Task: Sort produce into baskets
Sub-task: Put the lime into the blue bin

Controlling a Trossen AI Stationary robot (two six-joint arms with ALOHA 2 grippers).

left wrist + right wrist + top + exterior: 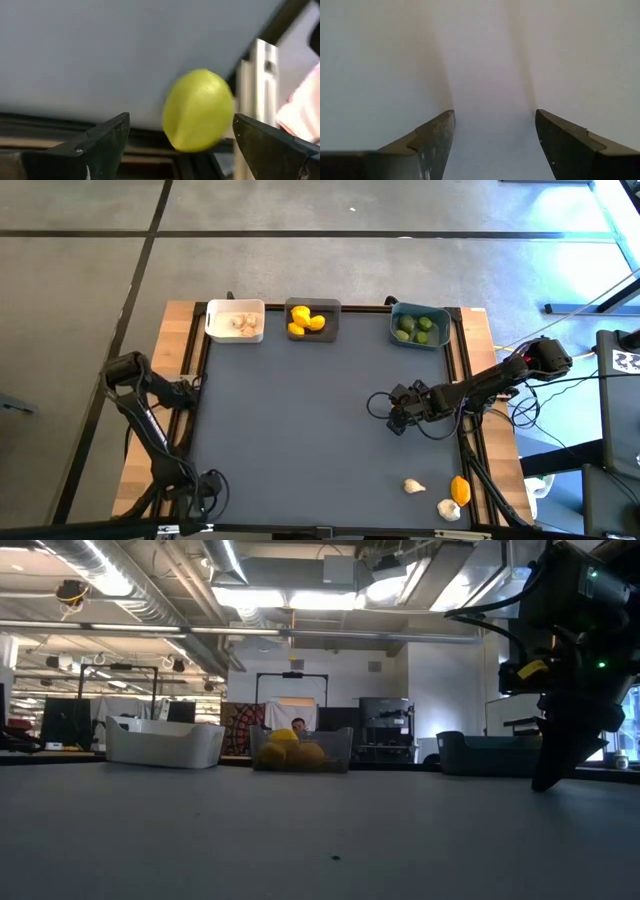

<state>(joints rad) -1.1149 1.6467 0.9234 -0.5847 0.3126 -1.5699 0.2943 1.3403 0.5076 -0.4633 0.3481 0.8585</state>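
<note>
A: How far along was the sorting?

B: Mostly done. Along the upper edge of the counter (300,420), left to right: garlic in the white basket (235,320), lemons in the grey basket (312,320), limes in the teal basket (420,327).

A: What was left?

B: Two garlic bulbs (414,487) and an orange fruit (460,489), lower right; a lime (198,110) in the left wrist view. The left pincer (180,145), lower left, and right pincer (397,418), right of centre, stood wide, empty.

A: Any writing?

B: None readable.

Both arms (150,430) dark, near-black links with blocky joints. Black cables loop loose along right arm (480,388); red spot by its base housing. Fingers (427,145) dark wedges, stepped inner edge, scuffed. Green LEDs, yellow tag on the wrist.
</note>
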